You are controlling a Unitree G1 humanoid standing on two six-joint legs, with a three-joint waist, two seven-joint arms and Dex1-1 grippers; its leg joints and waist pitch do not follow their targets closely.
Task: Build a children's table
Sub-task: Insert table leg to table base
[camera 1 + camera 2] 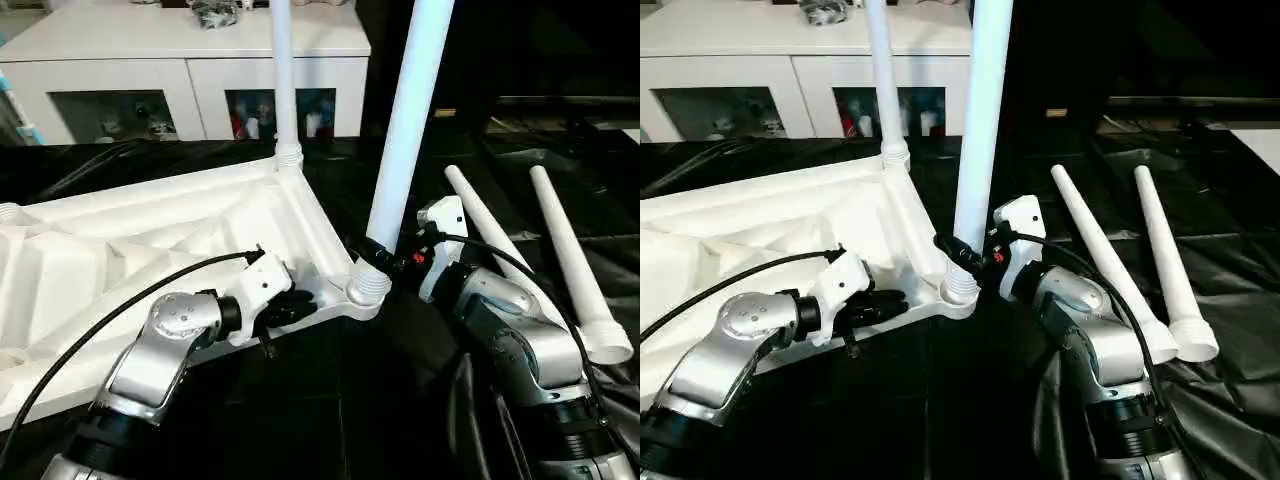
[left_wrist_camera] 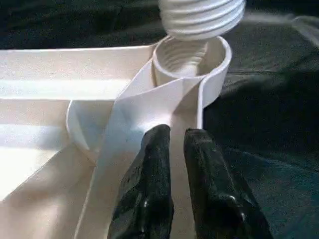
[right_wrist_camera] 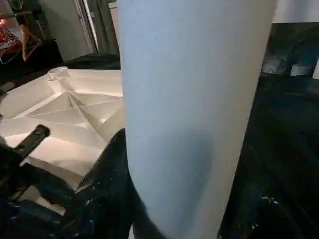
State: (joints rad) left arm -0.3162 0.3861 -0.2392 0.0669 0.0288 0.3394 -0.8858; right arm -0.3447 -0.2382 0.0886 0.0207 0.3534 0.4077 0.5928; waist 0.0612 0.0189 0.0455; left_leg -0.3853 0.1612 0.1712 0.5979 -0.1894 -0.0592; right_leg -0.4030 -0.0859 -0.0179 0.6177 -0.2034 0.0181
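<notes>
children's table (image 1: pixel 150 240) lies upside down; left fingers (image 2: pixel 164 199) (nearly together) touch its rim, right fingers (image 1: pixel 375 252) grip a leg (image 1: pixel 408 125) above the corner socket (image 2: pixel 192 59).

Even overhead light, strong white-on-black contrast

The tabletop (image 1: pixel 150 240) glares nearly washed out in the head views; the black sheet (image 1: pixel 400 400) shows soft sheen. In the right wrist view the held leg (image 3: pixel 194 114) looms blurred and bluish.
</notes>
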